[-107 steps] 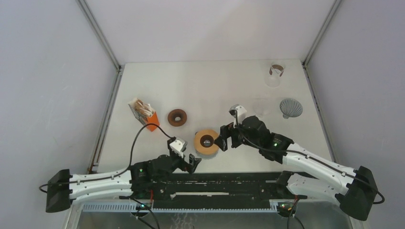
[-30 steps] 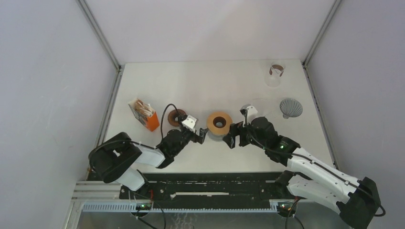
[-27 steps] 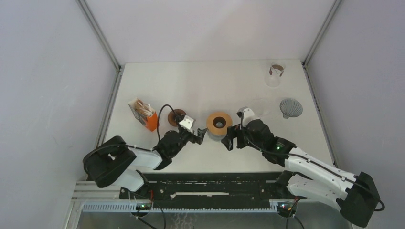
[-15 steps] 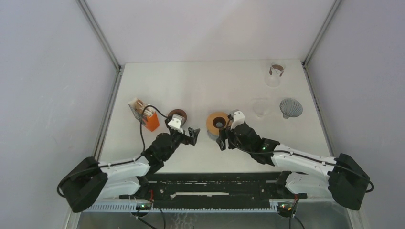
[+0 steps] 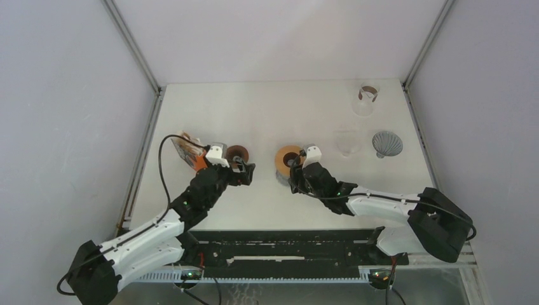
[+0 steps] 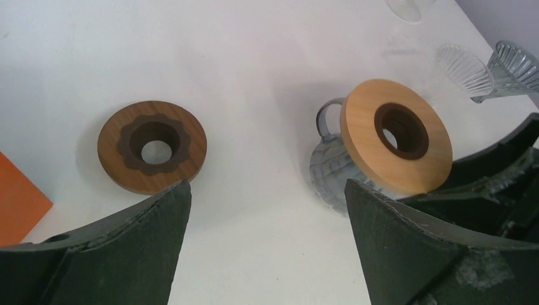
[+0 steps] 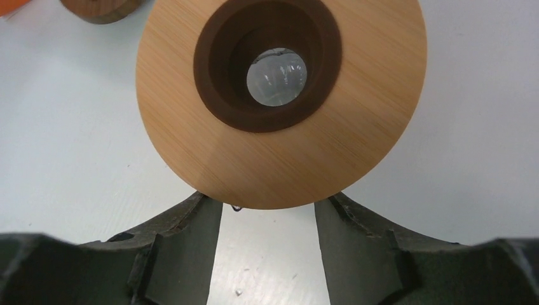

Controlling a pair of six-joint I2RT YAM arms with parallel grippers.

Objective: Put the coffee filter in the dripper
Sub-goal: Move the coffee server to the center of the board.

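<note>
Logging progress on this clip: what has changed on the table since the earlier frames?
The dripper with the light wooden collar went from the near edge toward the table's middle. The right gripper followed and now reaches under that collar; whether it grips is unclear. The left gripper, open, swung left to the dark wooden ring. Ring and orange filter box stayed put.

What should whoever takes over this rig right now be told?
Left gripper: jaws wide open, empty, beside the dark wooden ring.
Right gripper: jaws either side of the grey glass dripper under its light wooden collar; their tips are hidden, so the grip cannot be told.
Filters: apparently in the orange box, left of the ring.
Done: nothing placed; no filter shows in the dripper.
Left: fetch a filter and seat it in the dripper.
</note>
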